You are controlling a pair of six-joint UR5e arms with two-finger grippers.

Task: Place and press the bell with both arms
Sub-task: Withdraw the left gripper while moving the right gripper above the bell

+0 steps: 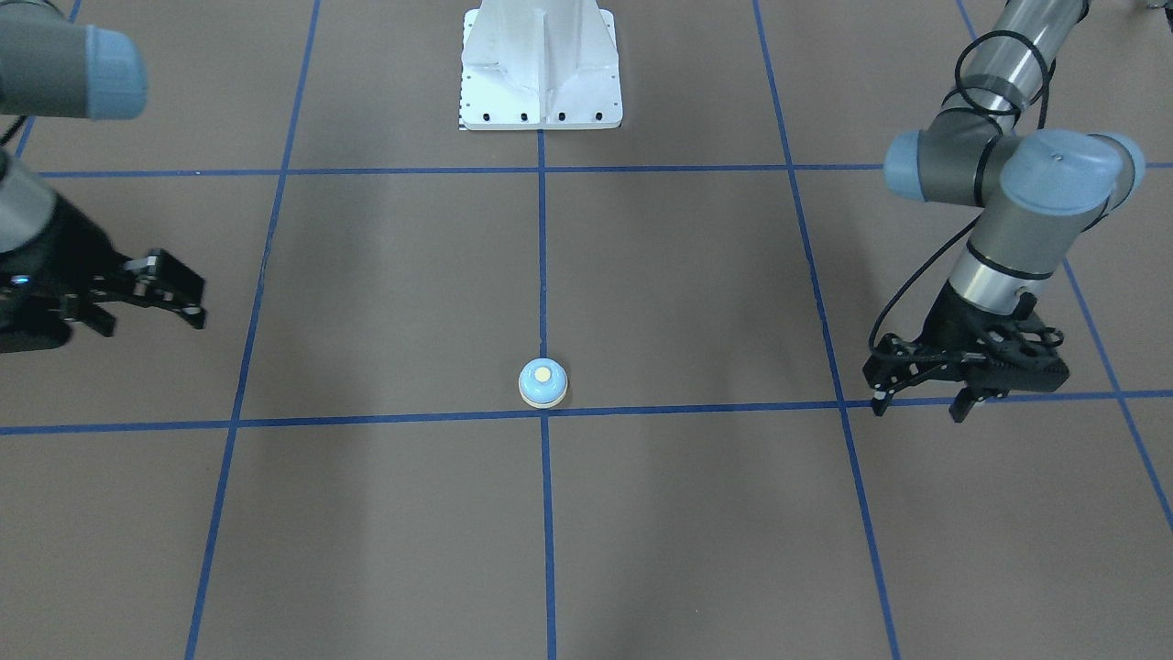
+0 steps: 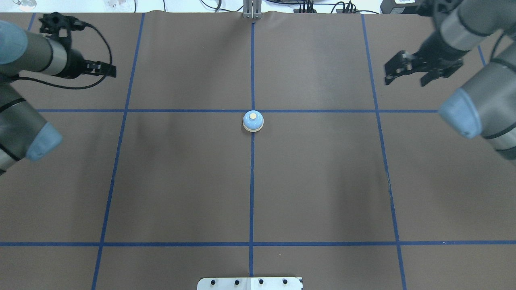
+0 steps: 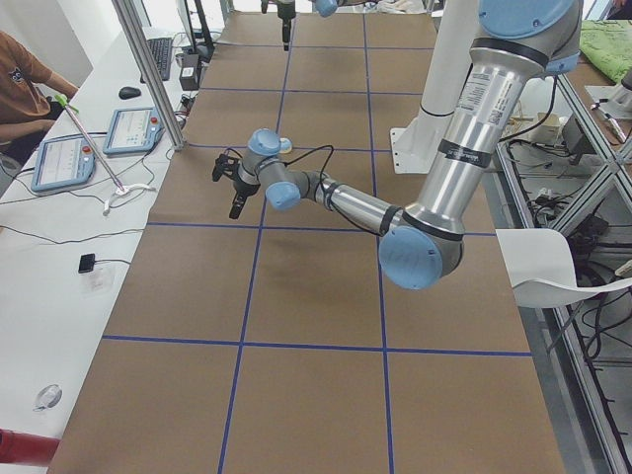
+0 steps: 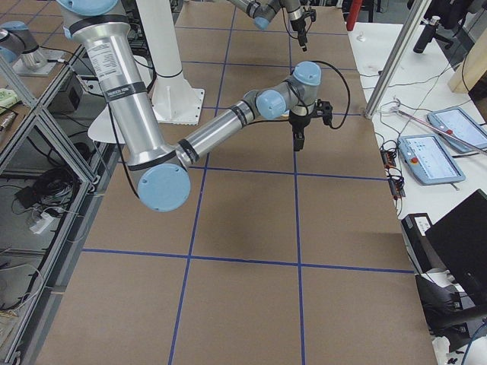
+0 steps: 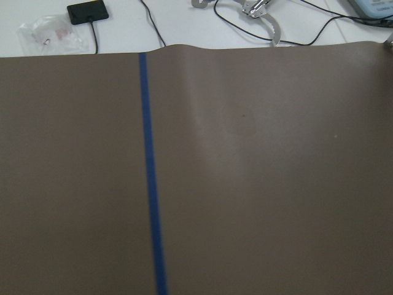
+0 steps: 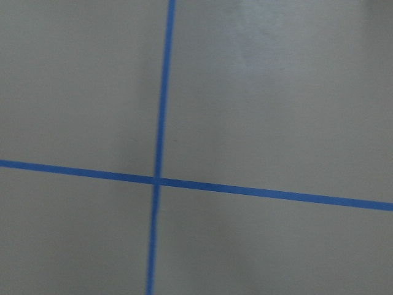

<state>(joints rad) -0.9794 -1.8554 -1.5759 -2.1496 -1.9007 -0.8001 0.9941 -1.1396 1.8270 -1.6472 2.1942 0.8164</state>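
Left pincer (image 1: 918, 411) and right pincer (image 1: 152, 321) flank the bell (image 1: 542, 382), both well apart.

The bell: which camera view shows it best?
Overhead exterior: the bell stands unobstructed on the centre tape line, with its cream button and base rim clear. The front-facing view shows it about as well. I cannot find it in either side view, and both wrist views show table cover, no bell.
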